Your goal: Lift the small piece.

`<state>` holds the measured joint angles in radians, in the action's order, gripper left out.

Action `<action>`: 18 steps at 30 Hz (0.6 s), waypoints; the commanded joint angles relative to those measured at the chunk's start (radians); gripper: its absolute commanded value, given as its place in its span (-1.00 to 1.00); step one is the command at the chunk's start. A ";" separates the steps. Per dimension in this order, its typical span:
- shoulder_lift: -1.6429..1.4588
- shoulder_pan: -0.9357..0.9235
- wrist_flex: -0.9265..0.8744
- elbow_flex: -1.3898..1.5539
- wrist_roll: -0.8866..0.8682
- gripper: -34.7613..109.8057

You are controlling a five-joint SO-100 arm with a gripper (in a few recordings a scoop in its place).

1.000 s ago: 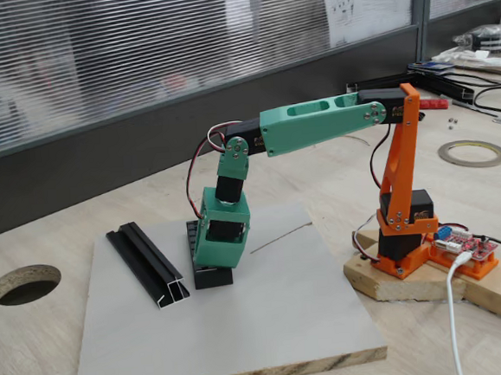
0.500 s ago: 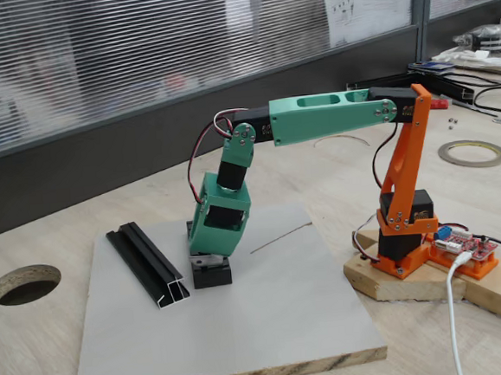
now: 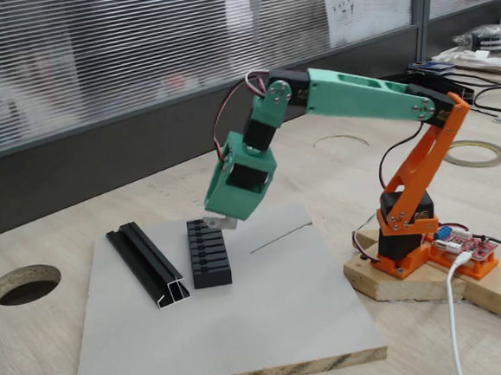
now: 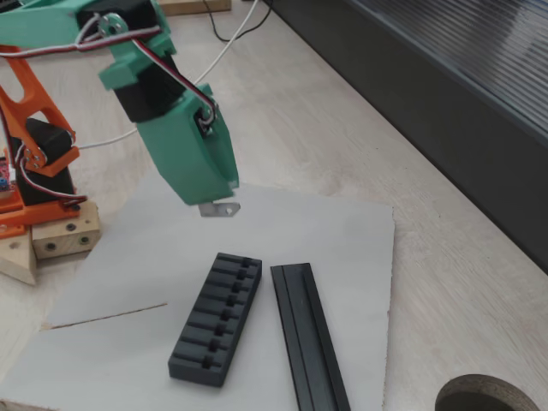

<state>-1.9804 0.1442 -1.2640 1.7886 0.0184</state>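
The small piece (image 4: 218, 208), a tiny flat silver-grey metal tab with a hole, sticks out below my green gripper (image 4: 214, 202), which is shut on it. It hangs in the air above the grey board (image 4: 342, 248), over the ribbed black block (image 4: 216, 318). In a fixed view the small piece (image 3: 226, 222) shows at the tip of my gripper (image 3: 223, 219), above the ribbed black block (image 3: 209, 253). The long black channel rail (image 3: 148, 264) lies left of the block.
The grey board (image 3: 269, 316) rests on a wooden table with a round hole (image 3: 25, 284) at the left. My orange base (image 3: 407, 245) stands on a wooden block to the right. A tape ring (image 3: 472, 153) and cables lie at the back right.
My gripper rose from the ribbed black block and moved slightly right, carrying the small piece up off it. The block now lies fully uncovered.
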 commanded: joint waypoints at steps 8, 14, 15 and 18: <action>-0.170 0.014 -0.258 -0.020 0.009 -0.43; -0.239 0.014 -0.330 -0.020 0.009 -0.43; -0.245 0.012 -0.334 -0.018 0.008 -0.42; -0.275 0.012 -0.382 -0.020 0.008 -0.42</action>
<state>-2.2059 0.1411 -1.6061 1.7871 0.0184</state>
